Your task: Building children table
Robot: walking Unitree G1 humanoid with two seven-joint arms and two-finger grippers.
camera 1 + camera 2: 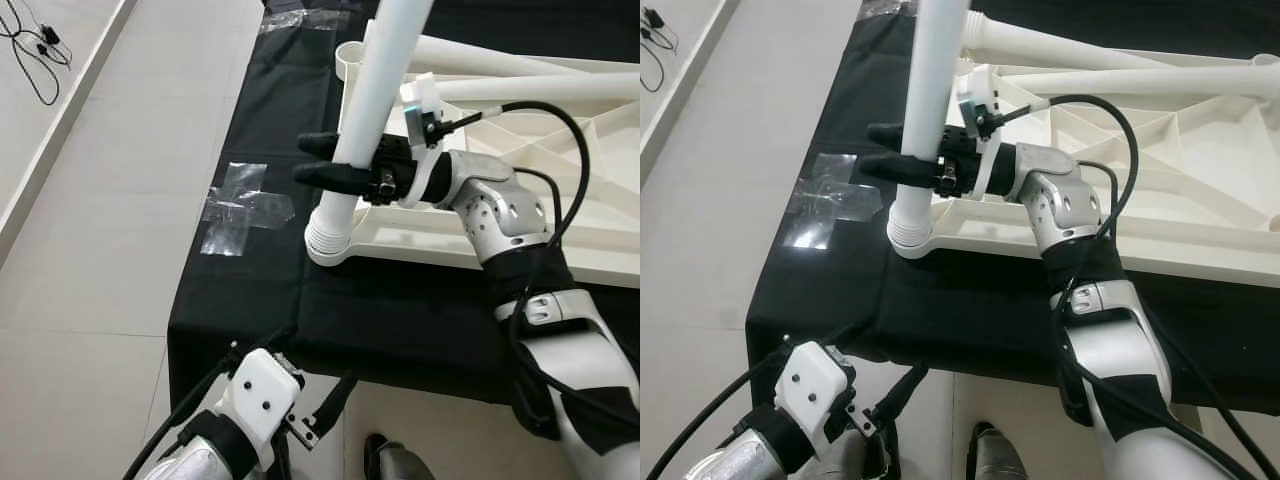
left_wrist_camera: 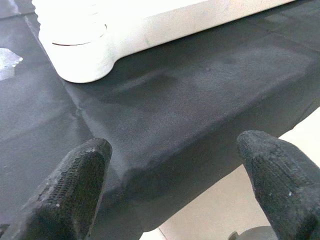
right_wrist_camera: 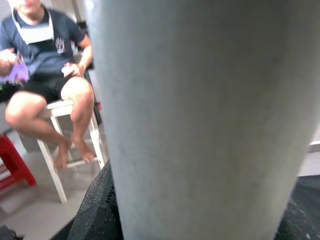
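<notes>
- Table leg [image 1: 372,100], a long white tube, stands nearly upright with its ribbed lower end in the corner socket [image 1: 330,240] of the white tabletop [image 1: 560,210]; its long axis runs up and leans slightly toward the robot's right, passing out of the top of the eye views.
- Tabletop lies upside down, ribbed underside up, on a black cloth [image 1: 400,310] that covers the desk; the socket corner sits near the cloth's near-left corner.
- Right hand [image 1: 318,160] reaches in from the right at about mid-height of the visible leg, its two black fingers [image 1: 330,176] clamped on the tube, one on each side; in the right wrist view the grey-white tube sits right against the camera.
- Two more white legs [image 1: 520,70] lie flat across the far part of the tabletop, long axes running left to right; an open socket [image 1: 350,55] stands at the far-left corner, behind the upright leg.
- Left hand [image 2: 175,190] is low at the near edge of the desk, fingers [image 2: 75,185] spread apart and holding nothing, pointing at the cloth edge and the socket corner.
- Strips of clear tape [image 1: 245,208] lie on the cloth near the desk's left edge; more tape lies at the far corner.
- Black cables [image 1: 35,45] lie on the floor at far left.
- Right wrist view: a person [image 3: 45,65] sits on a white stool beyond the leg, with a red stool [image 3: 12,167] beside.
- No readable writing or brand shows.
</notes>
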